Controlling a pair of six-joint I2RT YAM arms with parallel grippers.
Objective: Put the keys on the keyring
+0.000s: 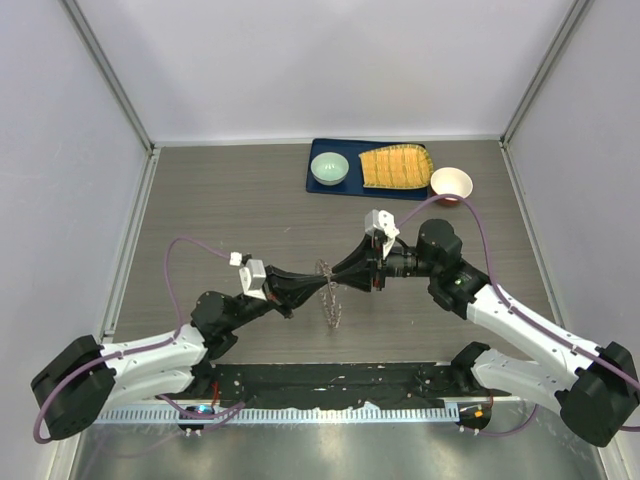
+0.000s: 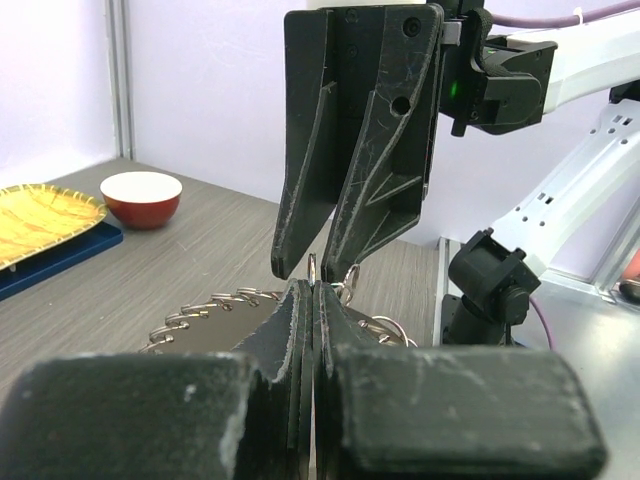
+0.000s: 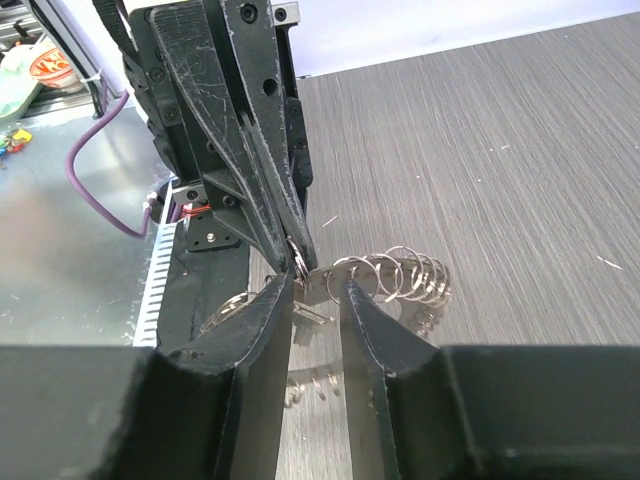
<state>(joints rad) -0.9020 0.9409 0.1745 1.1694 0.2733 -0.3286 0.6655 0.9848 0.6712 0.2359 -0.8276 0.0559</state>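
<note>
L fingers (image 2: 288, 345) clamped on the keyring (image 3: 385, 278), held upright above mid desk (image 1: 220, 220), R fingers (image 3: 262, 340) apart astride its rim; ring looks stiff, light, wire loops (image 3: 420, 268) slippery & jangly, so pinch bare band, not loops; key too small to spot.

The tray (image 1: 313, 187) lies at the far edge of the table (image 1: 220, 200), right of centre. On it sit the left bowl (image 1: 329, 168) and, to its right, a dish (image 1: 396, 166). The right bowl (image 1: 451, 184) stands on the table just beside the tray's right end. At mid-table the arms meet tip to tip, the left gripper (image 1: 323, 287) coming from the left and the right gripper (image 1: 338, 282) from the right. Between them is the keyring (image 1: 333, 305), pinched in the left gripper, its rim passing between the right gripper's parted fingers (image 3: 380, 340)
</note>
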